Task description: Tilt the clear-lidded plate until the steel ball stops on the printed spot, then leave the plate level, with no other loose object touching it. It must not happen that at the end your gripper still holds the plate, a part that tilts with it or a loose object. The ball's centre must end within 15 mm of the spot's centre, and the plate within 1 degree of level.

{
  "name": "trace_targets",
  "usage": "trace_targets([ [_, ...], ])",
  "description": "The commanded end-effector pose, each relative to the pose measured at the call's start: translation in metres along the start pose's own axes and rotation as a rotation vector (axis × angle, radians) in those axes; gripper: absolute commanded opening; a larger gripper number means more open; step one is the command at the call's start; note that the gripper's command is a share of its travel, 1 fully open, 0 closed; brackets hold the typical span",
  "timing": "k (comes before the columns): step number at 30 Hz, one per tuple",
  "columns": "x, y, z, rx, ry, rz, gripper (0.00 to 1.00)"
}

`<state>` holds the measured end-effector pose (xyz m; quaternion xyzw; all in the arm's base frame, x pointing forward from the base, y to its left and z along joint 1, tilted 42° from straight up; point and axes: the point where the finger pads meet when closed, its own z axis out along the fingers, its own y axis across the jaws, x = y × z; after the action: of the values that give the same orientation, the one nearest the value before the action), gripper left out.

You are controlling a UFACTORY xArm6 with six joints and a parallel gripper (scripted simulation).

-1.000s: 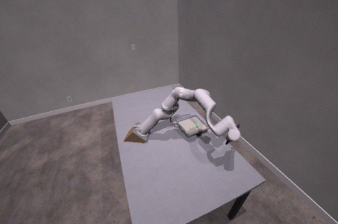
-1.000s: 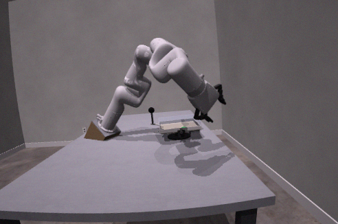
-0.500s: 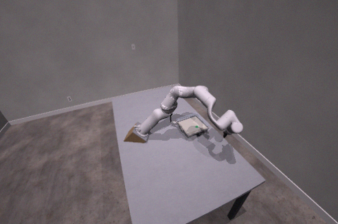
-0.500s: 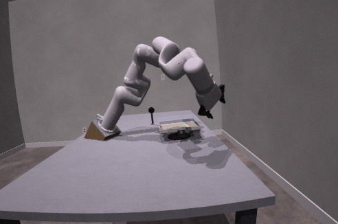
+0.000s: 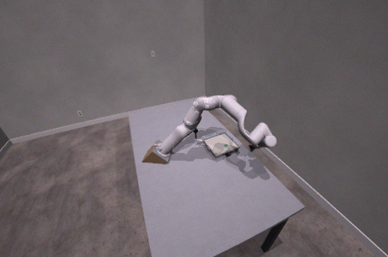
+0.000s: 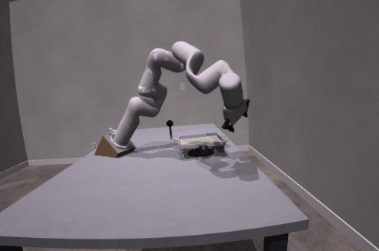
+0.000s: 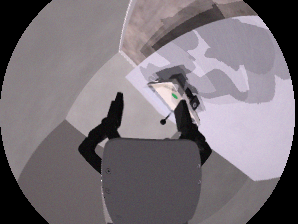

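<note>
The clear-lidded plate (image 5: 213, 144) (image 6: 187, 142) (image 7: 161, 91) has a cream floor and stands on a round black base (image 6: 200, 153). The green printed spot (image 5: 225, 145) (image 6: 206, 142) (image 7: 174, 95) shows on its floor. The steel ball cannot be made out in any view. An upright handle with a black knob (image 5: 195, 131) (image 6: 169, 123) (image 7: 163, 121) is joined to the plate's side toward the arm's base. Whether the plate is exactly level cannot be told. My gripper (image 6: 238, 116) (image 7: 151, 101) is open and empty, above and beyond the plate's far side; the arm mostly hides it in the top view.
The arm arches high over the plate from its brown wedge-shaped mount (image 5: 154, 156) (image 6: 108, 148). The grey table (image 5: 186, 205) (image 6: 143, 196) has its long edge just past the plate, near the right wall. The arm's shadows fall over and beside the plate.
</note>
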<state>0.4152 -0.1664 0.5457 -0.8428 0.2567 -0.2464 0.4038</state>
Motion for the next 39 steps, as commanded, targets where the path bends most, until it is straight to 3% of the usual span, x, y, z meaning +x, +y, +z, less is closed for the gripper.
trace_targets([
  [1,-0.027,-0.008,0.031,-0.041,-0.088,-0.009,1.0],
  [10,-0.07,-0.014,0.07,-0.11,-0.211,-0.026,1.0],
  [16,-0.086,-0.016,0.083,-0.137,-0.253,-0.034,1.0],
  [19,-0.125,-0.017,0.109,-0.206,-0.35,-0.06,1.0],
  [29,-0.18,-0.013,0.135,-0.308,-0.47,-0.111,1.0],
  [32,-0.181,-0.013,0.135,-0.309,-0.471,-0.112,1.0],
  [35,-0.222,-0.007,0.149,-0.394,-0.552,-0.163,1.0],
  [39,-0.249,-0.001,0.155,-0.453,-0.6,-0.203,1.0],
])
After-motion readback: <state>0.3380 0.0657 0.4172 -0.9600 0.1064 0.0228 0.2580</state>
